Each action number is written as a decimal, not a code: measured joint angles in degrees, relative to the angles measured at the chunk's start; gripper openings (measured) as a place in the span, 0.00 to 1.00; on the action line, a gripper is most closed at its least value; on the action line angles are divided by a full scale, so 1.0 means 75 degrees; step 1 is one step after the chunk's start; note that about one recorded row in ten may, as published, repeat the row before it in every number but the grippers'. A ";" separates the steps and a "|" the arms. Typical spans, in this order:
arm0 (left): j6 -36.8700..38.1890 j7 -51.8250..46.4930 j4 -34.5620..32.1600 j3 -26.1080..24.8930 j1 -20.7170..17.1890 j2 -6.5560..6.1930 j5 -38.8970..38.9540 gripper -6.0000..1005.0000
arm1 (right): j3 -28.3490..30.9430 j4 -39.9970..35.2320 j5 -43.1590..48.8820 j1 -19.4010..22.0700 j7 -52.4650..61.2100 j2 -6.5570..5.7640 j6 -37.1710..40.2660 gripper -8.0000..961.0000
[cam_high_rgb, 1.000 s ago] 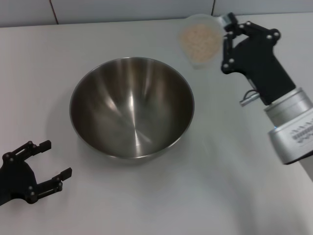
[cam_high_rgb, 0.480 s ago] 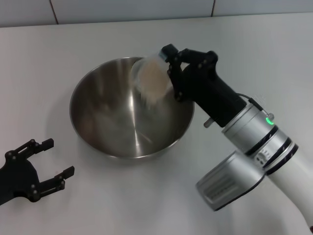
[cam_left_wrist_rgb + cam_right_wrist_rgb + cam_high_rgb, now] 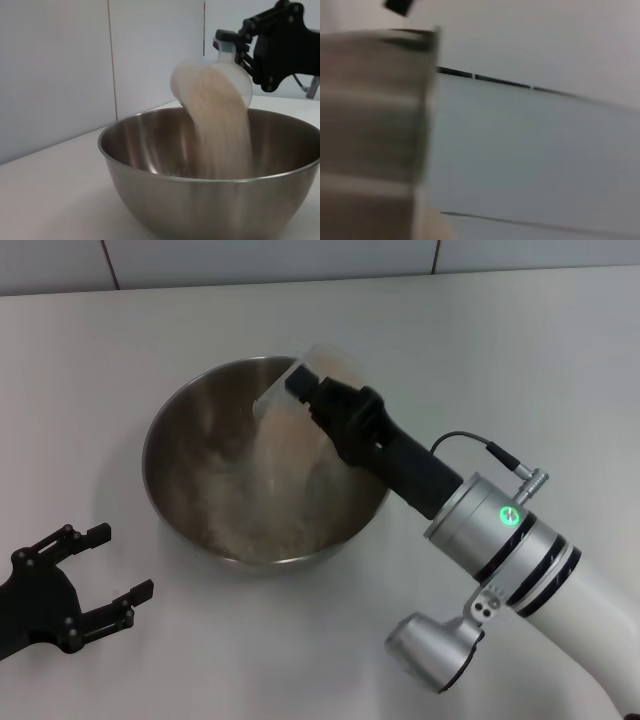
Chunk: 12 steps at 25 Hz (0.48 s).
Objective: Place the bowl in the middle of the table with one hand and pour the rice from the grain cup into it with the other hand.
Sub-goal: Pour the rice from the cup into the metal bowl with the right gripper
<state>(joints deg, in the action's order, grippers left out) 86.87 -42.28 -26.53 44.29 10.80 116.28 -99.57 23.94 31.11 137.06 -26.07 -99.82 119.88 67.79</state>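
The steel bowl (image 3: 190, 430) stands in the middle of the white table (image 3: 520, 360). My right gripper (image 3: 305, 385) is shut on the clear grain cup (image 3: 295, 380) and holds it tipped over the bowl's far right rim. Rice (image 3: 265, 465) streams out of the cup into the bowl. In the left wrist view the cup (image 3: 235, 75) pours a pale stream of rice (image 3: 220, 130) into the bowl (image 3: 190, 205), held by the right gripper (image 3: 230, 45). The right wrist view shows the blurred bowl side (image 3: 370, 125) and the tiled wall. My left gripper (image 3: 110, 570) is open and empty at the front left.
A tiled wall edge (image 3: 270, 260) runs along the back of the table. The right arm's silver wrist (image 3: 500, 550) reaches across the table's right front.
My right gripper carried the cup from the back right to over the bowl and tipped it; rice now pours into the bowl. The left gripper has not moved.
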 joint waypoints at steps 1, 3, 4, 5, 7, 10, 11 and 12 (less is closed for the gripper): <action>0.0000 0.0000 0.0001 0.0002 0.0001 0.0000 -0.0001 0.83 | -0.0087 0.0001 0.0004 -0.0002 -0.0328 0.0000 -0.0001 0.02; 0.0000 0.0000 0.0002 0.0008 0.0005 0.0001 0.0000 0.83 | -0.0242 0.0004 0.0008 -0.0003 -0.0984 0.0000 -0.0003 0.02; 0.0000 0.0000 0.0001 0.0011 0.0005 0.0004 0.0000 0.83 | -0.0322 0.0011 0.0009 -0.0001 -0.1329 0.0000 -0.0004 0.02; 0.0000 0.0000 0.0001 0.0014 0.0005 0.0007 0.0000 0.83 | -0.0388 0.0031 0.0008 0.0011 -0.1689 0.0000 -0.0004 0.02; 0.0000 0.0000 0.0000 0.0023 0.0006 0.0010 0.0000 0.83 | -0.0495 0.0091 -0.0002 0.0050 -0.2354 0.0000 -0.0004 0.02; 0.0000 0.0000 -0.0001 0.0033 0.0024 0.0011 0.0000 0.83 | -0.0558 0.0184 -0.0006 0.0108 -0.3263 0.0000 -0.0006 0.02; 0.0000 0.0000 -0.0001 0.0035 0.0035 0.0012 0.0000 0.83 | -0.0566 0.0196 -0.0009 0.0120 -0.3550 0.0000 -0.0016 0.02; 0.0000 0.0000 0.0000 0.0036 0.0050 0.0012 0.0000 0.83 | -0.0578 0.0210 -0.0021 0.0124 -0.3942 0.0000 -0.0053 0.02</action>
<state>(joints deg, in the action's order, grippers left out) 86.87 -42.28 -26.53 44.56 11.17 116.36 -99.58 19.61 32.68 136.90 -25.15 -129.39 119.88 67.40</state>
